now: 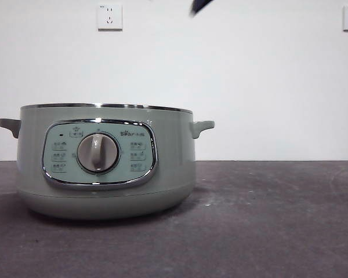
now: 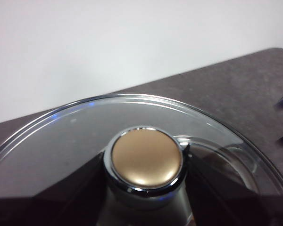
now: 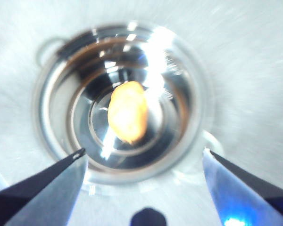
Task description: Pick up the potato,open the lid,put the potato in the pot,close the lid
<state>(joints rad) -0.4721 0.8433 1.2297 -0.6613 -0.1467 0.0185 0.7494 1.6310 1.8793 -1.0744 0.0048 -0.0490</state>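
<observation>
1. The pot [image 1: 104, 168] stands on the dark surface [image 1: 267, 220], toward the left in the front view, its control panel and round grey dial [image 1: 97, 152] facing the camera. Its top is uncovered; only the chrome rim shows along the upper edge.

2. The potato [image 3: 128, 112] lies inside the pot, on the shiny metal bottom, roughly in the middle. The right wrist view looks straight down into the bowl, and the picture is blurred, so the potato shows only as a pale orange oval.

3. The right gripper [image 3: 141, 155] hangs above the open pot with its fingers [image 3: 61, 174] spread wide apart and nothing between them. The potato is well below them, untouched.

4. The lid [image 2: 85, 136] is off the pot and with the left arm. In the left wrist view the glass dome fills the lower frame, its knob [image 2: 146, 157] sitting right between the dark shapes that rise from the bottom edge.

5. The left gripper [image 2: 146, 207] appears to be clamped on the knob's stem, though the fingers are mostly cut off and dark, so the contact itself is hard to make out.

6. A black tip [image 1: 200, 6] pokes in at the top edge of the front view; I cannot tell which arm it belongs to.

7. Two wall sockets [image 1: 109, 17] sit high on the white wall behind.
</observation>
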